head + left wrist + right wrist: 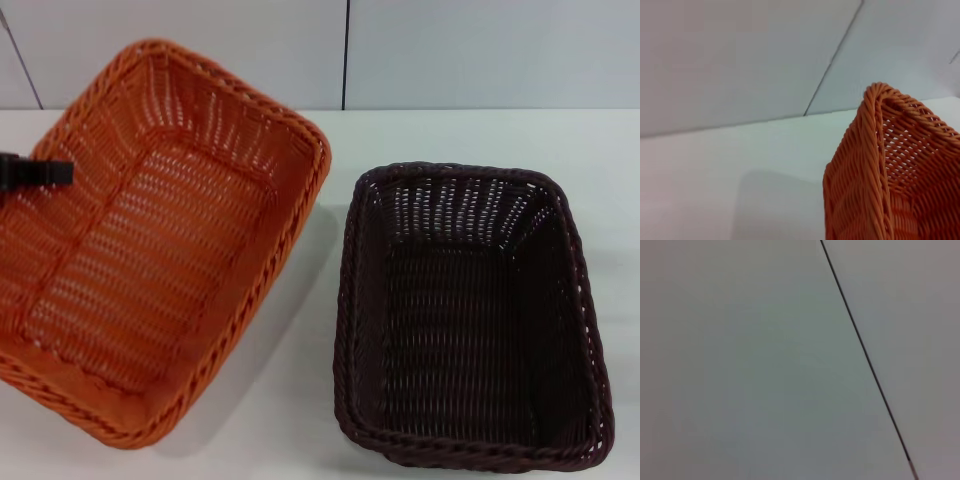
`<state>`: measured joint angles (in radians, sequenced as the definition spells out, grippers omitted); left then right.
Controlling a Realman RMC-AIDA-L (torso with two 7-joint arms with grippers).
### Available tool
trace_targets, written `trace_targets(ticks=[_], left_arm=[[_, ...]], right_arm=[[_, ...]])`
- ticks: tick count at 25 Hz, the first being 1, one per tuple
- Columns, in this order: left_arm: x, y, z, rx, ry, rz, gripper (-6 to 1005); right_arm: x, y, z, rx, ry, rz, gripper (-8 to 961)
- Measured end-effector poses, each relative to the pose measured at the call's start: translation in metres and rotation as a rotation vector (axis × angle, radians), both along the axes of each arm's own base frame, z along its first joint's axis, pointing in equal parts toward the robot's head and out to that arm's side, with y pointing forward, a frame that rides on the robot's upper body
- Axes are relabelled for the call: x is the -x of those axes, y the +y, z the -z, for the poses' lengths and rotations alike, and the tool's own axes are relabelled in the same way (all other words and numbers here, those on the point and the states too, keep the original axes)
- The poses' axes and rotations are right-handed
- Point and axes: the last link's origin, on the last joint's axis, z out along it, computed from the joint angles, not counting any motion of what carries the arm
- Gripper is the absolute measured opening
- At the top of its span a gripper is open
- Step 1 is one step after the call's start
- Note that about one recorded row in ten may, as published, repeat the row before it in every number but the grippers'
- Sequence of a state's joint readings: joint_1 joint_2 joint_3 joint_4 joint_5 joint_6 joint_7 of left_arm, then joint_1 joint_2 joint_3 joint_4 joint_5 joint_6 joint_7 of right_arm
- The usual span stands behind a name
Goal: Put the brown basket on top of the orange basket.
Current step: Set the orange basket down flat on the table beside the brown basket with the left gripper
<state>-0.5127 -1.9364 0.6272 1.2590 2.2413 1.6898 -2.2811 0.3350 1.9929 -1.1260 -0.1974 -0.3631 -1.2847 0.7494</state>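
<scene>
Head view: the orange basket (150, 240) fills the 9 o'clock half of the scene, tilted, its far-right corner raised and casting a shadow on the white table (470, 135). The brown basket (465, 315) sits flat on the table toward 4 o'clock, just beside the orange one but apart from it, with a strip of table between them. At the 9 o'clock edge a black piece of the left gripper (35, 172) reaches in over the orange basket's left rim; so little of it shows that I cannot tell how far its jaws are spread or whether they grip the rim. The right gripper does not appear here.

Left wrist view: one corner of the orange basket (880, 165) stands close to the camera, its braided rim rising in a point, with the white table (740, 165) and a pale wall (740, 55) behind. No fingers show.

Right wrist view: only a pale wall (740, 360) crossed by a thin dark seam (865, 357); the right gripper's jaws are out of sight.
</scene>
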Motion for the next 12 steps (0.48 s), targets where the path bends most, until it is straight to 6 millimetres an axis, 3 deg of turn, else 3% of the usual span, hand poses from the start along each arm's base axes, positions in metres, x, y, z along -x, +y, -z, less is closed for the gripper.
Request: trace_targets(ticks=[5,10,12], left_arm=[[-0.02,0.004,-0.015,0.017,0.095,0.129,194],[-0.026,0.006,-0.017,0.04,0.13,0.185,199],[-0.03,0.009,-0.015,0.078,0.222,0.276,200]], right_arm=[[-0.005,-0.005,0.0,-0.002,0.003,0.018,568],[-0.006,-0.008,0.002,0.0,0.006,0.024,568],[-0.006,-0.008,0.003,0.001,0.009,0.025,568]])
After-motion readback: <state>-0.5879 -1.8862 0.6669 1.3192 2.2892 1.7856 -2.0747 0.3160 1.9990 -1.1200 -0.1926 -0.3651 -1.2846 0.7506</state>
